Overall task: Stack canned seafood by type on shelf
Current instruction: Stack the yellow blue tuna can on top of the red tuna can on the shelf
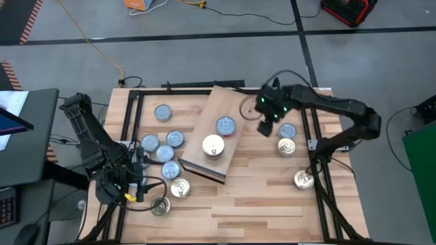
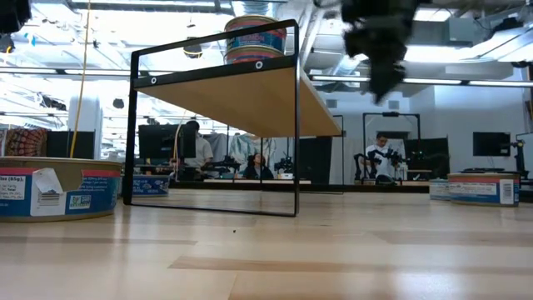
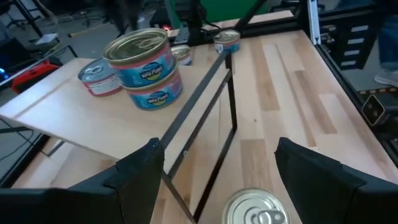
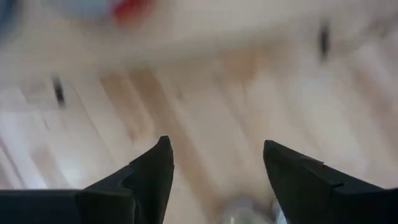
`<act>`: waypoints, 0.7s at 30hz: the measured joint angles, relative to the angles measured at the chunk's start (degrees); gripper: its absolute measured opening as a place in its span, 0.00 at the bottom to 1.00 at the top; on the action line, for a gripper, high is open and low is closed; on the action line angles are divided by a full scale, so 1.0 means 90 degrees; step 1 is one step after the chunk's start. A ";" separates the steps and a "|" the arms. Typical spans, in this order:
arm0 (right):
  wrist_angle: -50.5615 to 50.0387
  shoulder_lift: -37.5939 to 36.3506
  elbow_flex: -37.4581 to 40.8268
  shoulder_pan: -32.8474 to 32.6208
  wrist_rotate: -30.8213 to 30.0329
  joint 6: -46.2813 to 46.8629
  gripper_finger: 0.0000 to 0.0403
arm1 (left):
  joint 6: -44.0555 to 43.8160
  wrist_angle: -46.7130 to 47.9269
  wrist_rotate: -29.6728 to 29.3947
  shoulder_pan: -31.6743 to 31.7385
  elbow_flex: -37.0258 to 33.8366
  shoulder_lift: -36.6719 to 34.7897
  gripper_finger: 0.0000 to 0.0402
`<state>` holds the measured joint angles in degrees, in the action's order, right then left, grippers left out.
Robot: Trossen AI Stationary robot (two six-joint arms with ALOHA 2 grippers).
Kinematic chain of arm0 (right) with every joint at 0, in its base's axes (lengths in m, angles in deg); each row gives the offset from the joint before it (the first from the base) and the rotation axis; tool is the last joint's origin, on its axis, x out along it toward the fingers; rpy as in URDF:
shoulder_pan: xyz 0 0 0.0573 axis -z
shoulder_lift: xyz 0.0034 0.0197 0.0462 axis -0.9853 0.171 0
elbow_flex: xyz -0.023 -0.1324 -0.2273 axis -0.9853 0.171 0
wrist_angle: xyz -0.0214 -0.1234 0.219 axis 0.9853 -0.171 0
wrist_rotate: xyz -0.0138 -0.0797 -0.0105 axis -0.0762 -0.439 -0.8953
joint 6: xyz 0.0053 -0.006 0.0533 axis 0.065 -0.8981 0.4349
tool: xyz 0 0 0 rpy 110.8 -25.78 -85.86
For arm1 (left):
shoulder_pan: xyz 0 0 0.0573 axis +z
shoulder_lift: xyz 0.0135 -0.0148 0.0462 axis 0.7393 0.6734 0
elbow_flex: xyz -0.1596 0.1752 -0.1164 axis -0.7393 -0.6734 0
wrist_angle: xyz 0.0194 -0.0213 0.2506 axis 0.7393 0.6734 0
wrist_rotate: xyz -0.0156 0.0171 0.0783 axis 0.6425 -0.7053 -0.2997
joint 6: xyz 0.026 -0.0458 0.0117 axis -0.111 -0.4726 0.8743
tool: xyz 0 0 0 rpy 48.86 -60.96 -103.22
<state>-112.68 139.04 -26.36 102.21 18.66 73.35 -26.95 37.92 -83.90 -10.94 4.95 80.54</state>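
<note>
My right wrist view blurred throughout: grey-and-red patch at edge unidentifiable, pale round shape between my right gripper fingers cut off. Gold-lid can cut by left wrist frame edge. Low view: left-edge can cropped, people behind too small to make out.

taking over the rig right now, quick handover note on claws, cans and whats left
Right claw: open, empty, above the table beside the shelf.
Left claw: open, empty, waiting at the table's left, over a gold-lid can.
Done: a two-can gold-lid stack and one silver-top can stand on the shelf.
Left: silver-top cans and gold-lid cans on the left, more cans on the right, all on the table.
</note>
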 joint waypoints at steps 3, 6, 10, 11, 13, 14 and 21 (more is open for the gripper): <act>-0.0218 -0.0195 0.0880 0.0040 -0.0047 0.0188 0.68 | 0.0013 -0.0003 -0.0041 0.0066 0.0000 -0.0007 0.74; -0.0153 -0.0129 0.1630 0.0186 -0.0591 0.0347 0.67 | 0.0087 -0.0005 -0.0069 0.0247 0.0000 -0.0002 0.74; -0.0016 0.0038 0.2061 0.0443 -0.1149 0.0409 0.64 | 0.0077 -0.0018 0.0011 0.0479 0.0000 -0.0005 0.74; 0.0036 0.0087 0.2072 0.0490 -0.1332 0.0480 0.64 | 0.0053 -0.0019 0.0047 0.0520 0.0000 -0.0005 0.74; 0.0078 0.0193 0.2073 0.0561 -0.1777 0.0689 0.62 | 0.0040 -0.0035 0.0127 0.0575 0.0000 -0.0005 0.74; 0.0069 0.0249 0.2073 0.0605 -0.2033 0.0798 0.62 | 0.0039 -0.0046 0.0152 0.0590 0.0000 -0.0005 0.74; 0.0018 0.0736 0.2073 0.0657 -0.2980 0.1185 0.58 | 0.0080 -0.0033 0.0169 0.0595 0.0000 -0.0005 0.74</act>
<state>-112.51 145.66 -7.71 108.13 -8.16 84.01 -26.23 37.63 -82.38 -5.59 4.95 80.50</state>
